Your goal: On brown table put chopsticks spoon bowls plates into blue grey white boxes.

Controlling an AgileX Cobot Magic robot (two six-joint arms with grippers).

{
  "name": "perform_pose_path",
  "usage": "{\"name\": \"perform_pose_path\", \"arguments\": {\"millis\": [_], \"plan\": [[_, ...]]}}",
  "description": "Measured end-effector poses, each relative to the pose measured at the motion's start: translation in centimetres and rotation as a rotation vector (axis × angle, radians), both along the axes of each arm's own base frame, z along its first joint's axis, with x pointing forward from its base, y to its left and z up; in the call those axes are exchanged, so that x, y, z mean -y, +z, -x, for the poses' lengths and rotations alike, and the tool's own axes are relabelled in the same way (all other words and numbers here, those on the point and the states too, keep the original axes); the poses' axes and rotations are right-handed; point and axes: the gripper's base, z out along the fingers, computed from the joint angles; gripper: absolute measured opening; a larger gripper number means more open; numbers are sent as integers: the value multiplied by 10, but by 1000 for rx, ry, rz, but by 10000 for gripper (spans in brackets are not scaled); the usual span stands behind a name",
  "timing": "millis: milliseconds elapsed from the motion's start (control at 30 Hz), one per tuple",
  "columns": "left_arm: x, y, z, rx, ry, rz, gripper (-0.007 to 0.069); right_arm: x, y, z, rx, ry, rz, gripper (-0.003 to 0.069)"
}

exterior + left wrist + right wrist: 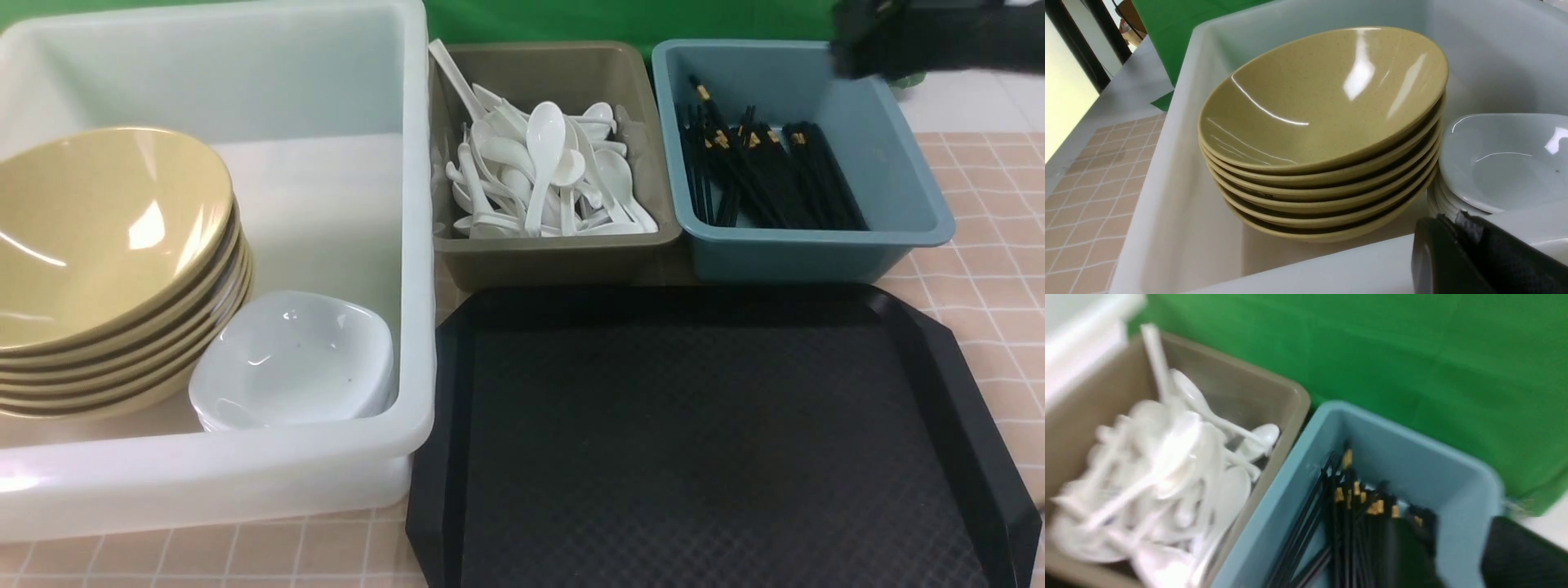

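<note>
Several mustard-tan bowls (106, 237) (1323, 102) are stacked in the big white box (245, 465), with stacked white plates (294, 359) (1506, 159) beside them. White spoons (547, 163) (1167, 465) fill the olive-grey box (555, 253). Black chopsticks (767, 175) (1347, 522) lie in the teal-blue box (816, 253). My left gripper (1449, 222) is shut and empty over the white box's near rim (1331, 265); it is out of the front view. My right gripper (853, 49) (1461, 559) is blurred, open and empty, above the blue box's far right corner.
A flat black tray (702, 449) lies in front of the two smaller boxes. The tiled brown table (988, 245) (1090, 183) shows to the right of the blue box and to the left of the white box. A green cloth (1412, 355) hangs behind.
</note>
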Motion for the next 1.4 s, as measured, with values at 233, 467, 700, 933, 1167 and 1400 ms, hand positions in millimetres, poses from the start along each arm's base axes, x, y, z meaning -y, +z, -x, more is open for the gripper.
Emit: {"name": "perform_pose_path", "arguments": {"millis": [233,467,700,933,1167,1400], "plan": [[0,0,0,-3,0,0,5,10,26,118,251,75,-65,38],[0,0,0,-5,0,0,5,29,-74,187,188,93,-23,37],[0,-1,0,-7,1,1,5,39,-181,216,-79,22,-150,37],[0,-1,0,-9,1,1,5,45,-220,230,-133,-55,-265,38],[0,-2,0,-18,2,2,5,64,-200,244,173,-246,-365,38],[0,-2,0,-20,3,3,5,70,-202,249,203,-340,-281,38]]}}
